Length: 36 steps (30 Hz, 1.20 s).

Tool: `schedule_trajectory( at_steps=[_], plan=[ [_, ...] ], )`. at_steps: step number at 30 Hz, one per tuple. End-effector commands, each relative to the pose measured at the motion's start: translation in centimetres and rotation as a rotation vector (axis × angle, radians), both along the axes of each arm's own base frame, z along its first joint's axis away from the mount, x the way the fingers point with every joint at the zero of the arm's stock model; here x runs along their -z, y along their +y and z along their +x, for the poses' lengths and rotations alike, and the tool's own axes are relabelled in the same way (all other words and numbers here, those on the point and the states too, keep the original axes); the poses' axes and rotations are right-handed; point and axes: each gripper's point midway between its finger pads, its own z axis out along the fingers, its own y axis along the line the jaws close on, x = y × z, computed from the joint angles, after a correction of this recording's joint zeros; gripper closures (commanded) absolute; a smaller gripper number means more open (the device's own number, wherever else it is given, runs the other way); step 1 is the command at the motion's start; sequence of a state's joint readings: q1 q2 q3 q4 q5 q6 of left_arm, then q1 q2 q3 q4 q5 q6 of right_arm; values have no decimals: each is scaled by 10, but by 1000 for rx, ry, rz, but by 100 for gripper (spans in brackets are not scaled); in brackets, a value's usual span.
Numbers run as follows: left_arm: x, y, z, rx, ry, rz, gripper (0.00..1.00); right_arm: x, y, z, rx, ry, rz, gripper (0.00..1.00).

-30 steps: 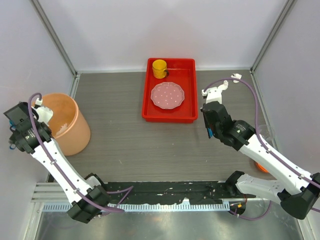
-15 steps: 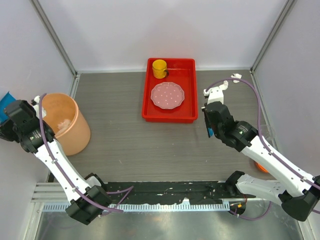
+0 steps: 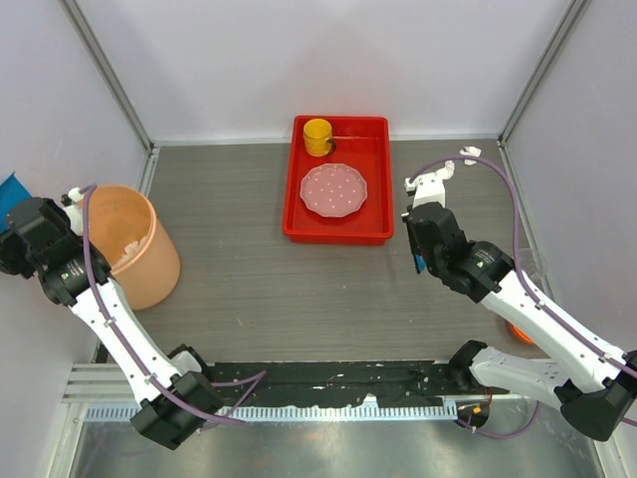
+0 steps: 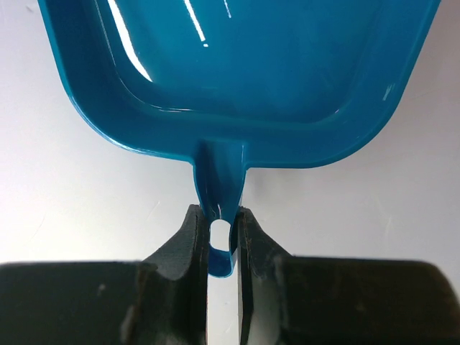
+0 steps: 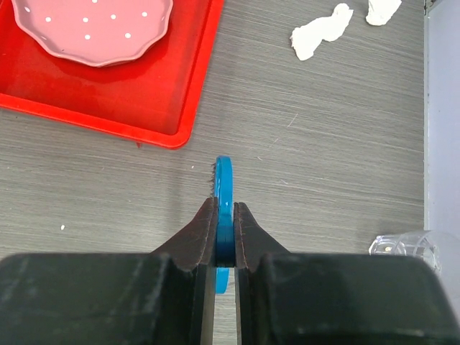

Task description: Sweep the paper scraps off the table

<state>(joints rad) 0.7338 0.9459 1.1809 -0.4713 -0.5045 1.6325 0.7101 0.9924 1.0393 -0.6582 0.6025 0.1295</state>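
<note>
While the left gripper [image 4: 221, 215] is clenched on the thin handle of a teal dustpan [image 4: 237, 86], it hangs far to the left of the red tray [image 3: 376, 199], beyond an orange bucket [image 3: 149, 269] and close to the white side wall [image 3: 40, 110]. White paper shows inside the bucket. The right gripper [image 5: 224, 210] is just right of the tray's near right corner, over the table [image 3: 249, 289]. Its jaws are pinched tight on a flat blue tool [image 5: 224, 176] seen edge-on; what kind of tool it is I cannot tell. Two paper scraps [image 5: 321, 32] lie on the table right of the tray. The longer one is near the tray's right wall, and a smaller one lies farther right and nearer the back. Both are apart from the gripper. In the tray sit a pink dotted plate [image 3: 333, 189] and, behind it, a yellow cup [image 3: 318, 136].
</note>
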Motion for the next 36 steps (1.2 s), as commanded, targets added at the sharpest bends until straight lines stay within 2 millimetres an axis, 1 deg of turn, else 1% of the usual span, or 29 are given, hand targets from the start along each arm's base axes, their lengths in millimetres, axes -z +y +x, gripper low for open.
schedule_trajectory(
  at_steps=[1, 2, 4, 7, 8, 9, 10, 11, 12, 13, 14, 15, 16, 17, 18, 19, 20, 21, 22, 23, 24, 25, 27, 28, 30, 31, 34, 35, 36],
  plan=[
    [-23, -4, -1, 5, -100, 59, 100, -23, -4, 4, 17, -74, 25, 99],
    [-27, -7, 0, 22, -128, 48, 100, -25, -6, 5, 23, -77, 19, 99],
    [-21, -14, 6, 48, -216, -49, 100, -30, -12, 7, 39, -91, 4, 99],
    [-3, -46, 23, 135, -287, -325, 100, -45, -23, 25, 84, -113, 13, 99],
    [-1, -67, 30, 197, -279, -409, 100, -55, -23, 37, 93, -140, 37, 99],
    [4, -80, 36, 215, -325, -483, 100, -60, -26, 47, 99, -152, 55, 99],
    [7, -92, 41, 247, -330, -533, 100, -68, -42, 61, 134, -171, 97, 99],
    [13, -114, 52, 313, -305, -601, 100, -72, -44, 79, 145, -192, 125, 99],
    [17, -127, 59, 348, -313, -651, 100, -77, -52, 90, 175, -211, 149, 99],
    [22, -141, 64, 355, -335, -713, 100, -81, -69, 102, 230, -228, 165, 99],
    [32, -161, 75, 401, -292, -776, 100, -101, -76, 116, 260, -294, 191, 99],
    [38, -173, 80, 416, -276, -821, 100, -95, -82, 132, 290, -291, 191, 99],
    [45, -186, 84, 412, -288, -889, 100, -105, -89, 145, 311, -323, 208, 99],
    [57, -205, 91, 438, -234, -950, 100, -113, -105, 160, 344, -365, 234, 99],
    [64, -220, 96, 467, -217, -1012, 100, -93, -110, 182, 362, -330, 226, 99],
    [71, -232, 99, 475, -196, -1061, 100, -107, -120, 195, 383, -361, 237, 99],
    [80, -251, 101, 500, -165, -1119, 100, -109, -139, 208, 420, -383, 234, 99],
    [87, -259, 104, 501, -152, -1154, 100, -86, -150, 229, 447, -346, 212, 99],
    [97, -281, 108, 550, -113, -1220, 100, -102, -157, 243, 450, -406, 212, 99],
    [103, -296, 110, 575, -90, -1261, 100, -99, -164, 255, 440, -415, 172, 99],
    [109, -305, 111, 591, -74, -1285, 100, -78, -180, 271, 460, -390, 138, 99],
    [122, -319, 116, 614, -39, -1320, 100, -94, -185, 286, 454, -454, 138, 99],
    [138, -329, 122, 606, -11, -1346, 100, -91, -198, 304, 417, -439, -6, 99],
    [152, -334, 125, 594, 20, -1360, 100, -83, -201, 323, 400, -426, -72, 99],
    [166, -337, 130, 551, 50, -1382, 100, -83, -207, 338, 355, -421, -228, 99],
    [179, -339, 136, 524, 78, -1388, 100, -86, -210, 351, 346, -464, -271, 99],
    [196, -341, 144, 475, 106, -1400, 100, -84, -206, 370, 230, -497, -497, 99],
    [199, -343, 146, 470, 113, -1407, 100, -63, -204, 380, 182, -462, -570, 99],
    [202, -343, 146, 460, 117, -1412, 100, -54, -202, 385, 142, -443, -629, 99]
  ],
)
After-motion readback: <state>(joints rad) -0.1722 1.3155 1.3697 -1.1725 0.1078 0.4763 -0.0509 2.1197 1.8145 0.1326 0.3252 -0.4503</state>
